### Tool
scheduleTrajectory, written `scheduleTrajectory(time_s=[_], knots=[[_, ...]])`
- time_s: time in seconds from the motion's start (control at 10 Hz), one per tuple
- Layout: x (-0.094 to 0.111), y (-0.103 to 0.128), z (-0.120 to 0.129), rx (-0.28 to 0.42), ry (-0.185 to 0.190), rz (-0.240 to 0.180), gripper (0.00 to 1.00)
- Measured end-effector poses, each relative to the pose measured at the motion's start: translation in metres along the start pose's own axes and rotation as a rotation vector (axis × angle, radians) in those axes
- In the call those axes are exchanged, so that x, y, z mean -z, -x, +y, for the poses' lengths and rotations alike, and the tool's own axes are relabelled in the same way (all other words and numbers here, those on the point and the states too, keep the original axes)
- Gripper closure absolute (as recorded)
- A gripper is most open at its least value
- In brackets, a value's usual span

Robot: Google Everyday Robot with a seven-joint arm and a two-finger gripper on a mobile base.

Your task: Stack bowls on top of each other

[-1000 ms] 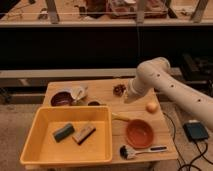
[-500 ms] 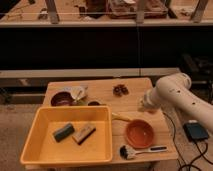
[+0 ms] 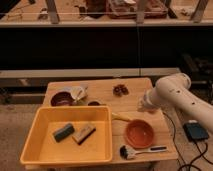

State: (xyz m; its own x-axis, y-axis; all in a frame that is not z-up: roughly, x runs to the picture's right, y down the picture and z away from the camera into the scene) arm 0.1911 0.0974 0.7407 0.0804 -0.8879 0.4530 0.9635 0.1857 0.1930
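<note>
**On the worktop: two bowls sitting apart, gripper clenched near the right edge**

On the wooden worktop (image 3: 102, 89) the orange-red bowl (image 3: 139, 133) sits upright toward the front right, just right of the big yellow tub (image 3: 100, 142). The dark maroon bowl (image 3: 61, 99) is way over at the back left, behind the tub, with a small white cup (image 3: 78, 93) right next to it. So the two bowls are well apart, nothing stacked yet.

The white arm reaches in from the right and the gripper (image 3: 144, 106) hangs well above the worktop's right side, behind the orange-red bowl and not touching it. Its fingers are clenched; I honestly can't tell if anything's pinched between them.

Other bits: two sponge-like blocks (image 3: 63, 132) lie in the tub, a brush (image 3: 136, 150) lies along the front edge just in front of the orange-red bowl, and a brown clump (image 3: 120, 90) sits near the back middle.
</note>
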Motion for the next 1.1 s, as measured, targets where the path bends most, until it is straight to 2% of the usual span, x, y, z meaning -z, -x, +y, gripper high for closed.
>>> scheduleTrajectory(time_s=[0.1,0.3,0.5,0.6,0.7,0.8,0.9,1.0,1.1], knots=[[-0.001,0.000,0.000,-0.010,-0.007,-0.009,0.95],[-0.007,0.006,0.017,-0.053,-0.012,-0.035,0.95],[-0.004,0.022,0.055,-0.110,0.015,-0.063,1.00],[-0.001,0.034,0.072,-0.131,0.029,-0.078,0.99],[-0.001,0.048,0.084,-0.142,0.042,-0.098,0.93],[-0.003,0.064,0.092,-0.144,0.064,-0.118,0.82],[-0.009,0.074,0.094,-0.143,0.078,-0.131,0.75],[-0.014,0.083,0.095,-0.142,0.083,-0.139,0.69],[-0.013,0.083,0.097,-0.145,0.086,-0.137,0.69]])
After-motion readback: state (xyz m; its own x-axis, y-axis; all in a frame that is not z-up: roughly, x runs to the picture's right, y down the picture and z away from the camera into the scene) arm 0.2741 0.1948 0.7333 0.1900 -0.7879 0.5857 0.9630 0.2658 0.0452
